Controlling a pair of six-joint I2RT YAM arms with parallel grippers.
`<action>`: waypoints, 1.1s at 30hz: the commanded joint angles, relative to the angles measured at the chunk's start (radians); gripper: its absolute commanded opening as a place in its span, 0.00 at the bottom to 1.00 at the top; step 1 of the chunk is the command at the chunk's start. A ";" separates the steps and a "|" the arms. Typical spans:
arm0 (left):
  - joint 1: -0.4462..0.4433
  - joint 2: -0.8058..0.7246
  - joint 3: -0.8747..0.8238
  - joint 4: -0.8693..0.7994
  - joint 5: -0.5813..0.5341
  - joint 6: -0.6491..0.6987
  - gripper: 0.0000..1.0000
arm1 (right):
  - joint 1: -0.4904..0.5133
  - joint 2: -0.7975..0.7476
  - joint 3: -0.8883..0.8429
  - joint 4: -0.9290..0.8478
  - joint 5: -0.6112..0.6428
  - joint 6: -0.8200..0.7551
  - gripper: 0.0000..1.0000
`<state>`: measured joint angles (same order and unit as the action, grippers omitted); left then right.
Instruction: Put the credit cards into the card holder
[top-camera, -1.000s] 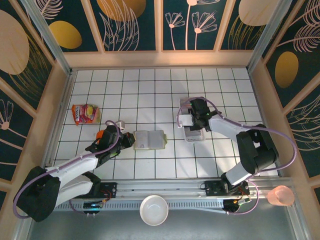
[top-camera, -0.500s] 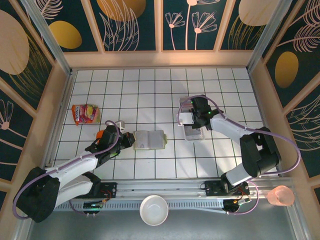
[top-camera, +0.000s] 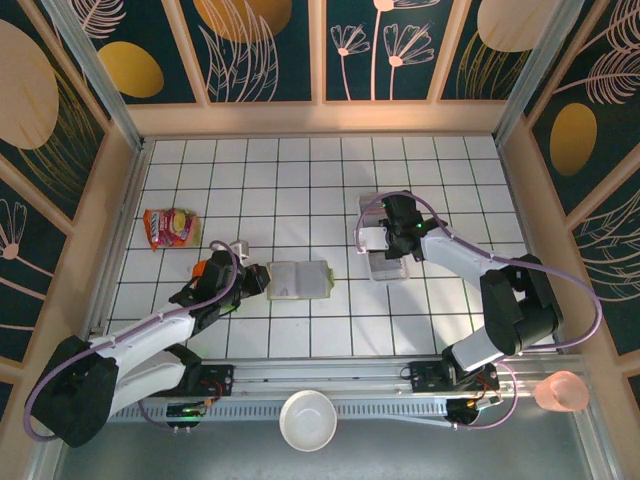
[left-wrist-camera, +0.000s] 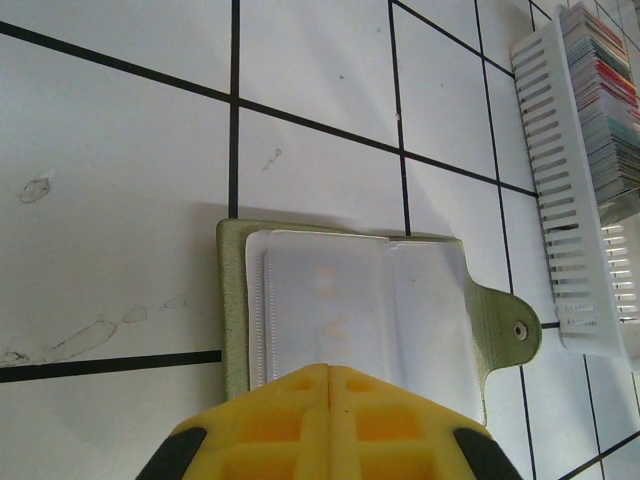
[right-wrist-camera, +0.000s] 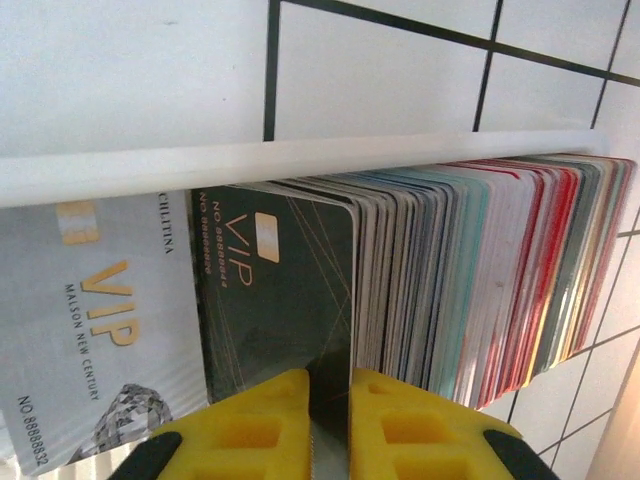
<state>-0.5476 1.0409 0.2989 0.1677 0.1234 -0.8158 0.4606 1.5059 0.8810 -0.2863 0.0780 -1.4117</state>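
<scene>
- Progress: at the start, by my reading; the card holder (left-wrist-camera: 370, 320) lies open on the tiled surface (top-camera: 330, 180), pale clear sleeves up, snap tab toward the white slotted tray (left-wrist-camera: 560, 230); I can make out no card in the sleeves
- The credit cards (right-wrist-camera: 470, 280) stand packed on edge in that tray, well apart from the holder; a grey VIP card (right-wrist-camera: 90, 320) lies flat at the end of the row
- Right tool (right-wrist-camera: 330, 385): nearly closed, its yellow fingers pinching the edge of a dark VIP card (right-wrist-camera: 280, 300) at the front of the row; the card has not left the tray
- Left tool (left-wrist-camera: 330, 385): fully closed with nothing between the fingers, tips over the near edge of the holder; hovering above it, not touching it
- Left to do: lift the pinched card out, carry it across to the holder, slide it into a sleeve; then the same for the other cards
</scene>
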 joint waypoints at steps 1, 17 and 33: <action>0.007 -0.014 -0.008 -0.012 -0.003 -0.004 0.03 | -0.009 -0.034 0.009 -0.019 0.008 0.002 0.08; 0.006 -0.010 0.000 -0.016 0.001 0.003 0.03 | 0.064 -0.183 0.029 -0.288 -0.021 0.194 0.00; 0.007 -0.022 0.028 -0.036 0.007 -0.014 0.03 | 0.054 -0.438 0.130 -0.189 -0.348 1.385 0.00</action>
<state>-0.5476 1.0309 0.3050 0.1444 0.1234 -0.8158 0.5446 1.0973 0.9977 -0.5808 -0.1265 -0.4969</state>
